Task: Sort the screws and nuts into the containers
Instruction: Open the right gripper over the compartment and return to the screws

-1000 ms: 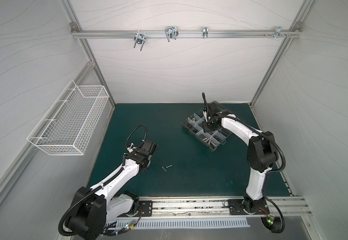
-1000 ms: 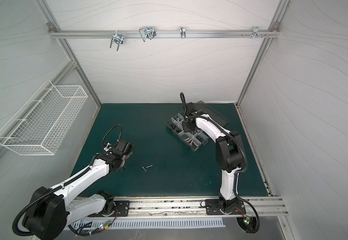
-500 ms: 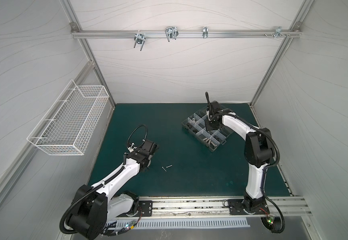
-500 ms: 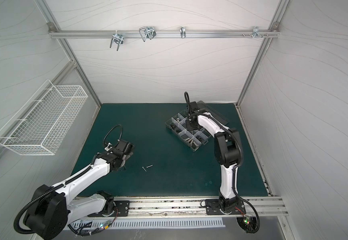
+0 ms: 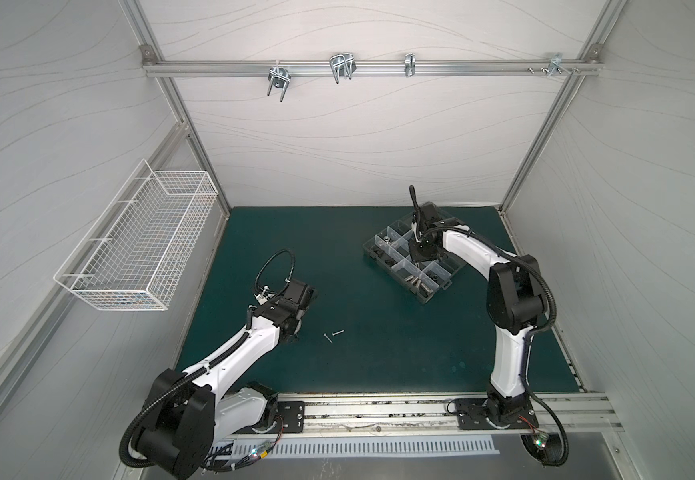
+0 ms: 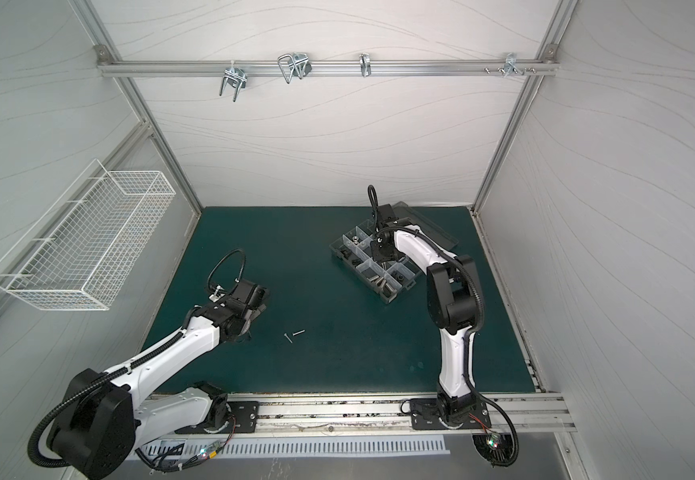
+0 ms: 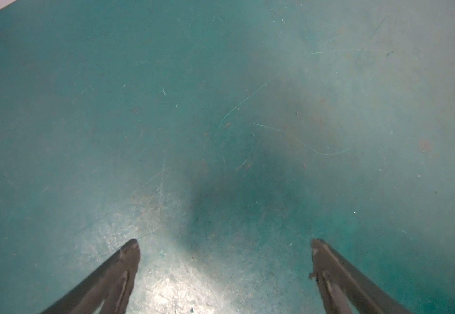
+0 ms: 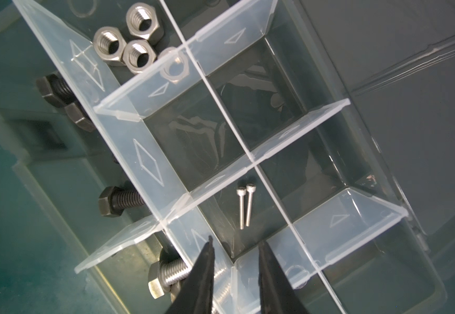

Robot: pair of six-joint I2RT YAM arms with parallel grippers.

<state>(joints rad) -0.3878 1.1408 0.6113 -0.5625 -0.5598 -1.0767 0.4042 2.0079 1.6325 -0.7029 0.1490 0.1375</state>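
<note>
In both top views the box [image 5: 429, 294] sits right of centre, toward the back of the green desk [image 5: 379, 357]. Its lid [image 6: 441, 232] lies open flat behind it. The right gripper [image 5: 419, 262] hangs over the box's middle cells, but at that size its jaws cannot be read.

The right wrist view settles it. The jaws stand partly apart with nothing between them, above the cell that holds two thin screws [image 8: 244, 207] lying side by side. The same view shows what the top views only hint at:
- silver nuts [image 8: 128, 35] are clustered in one cell;
- black bolts [image 8: 117, 201] lie along the row by the box's outer wall;
- silver hex bolts [image 8: 166, 274] are in the cell next to the fingers [image 8: 204, 274].

Only the top views show two loose screws [image 5: 333, 335] on the desk, lower centre of the frame, and a wire basket [image 5: 138, 249] on the wall at left.

In the left wrist view the left gripper [image 7: 225, 244] is spread wide and holds nothing, above scratched desk surface.
</note>
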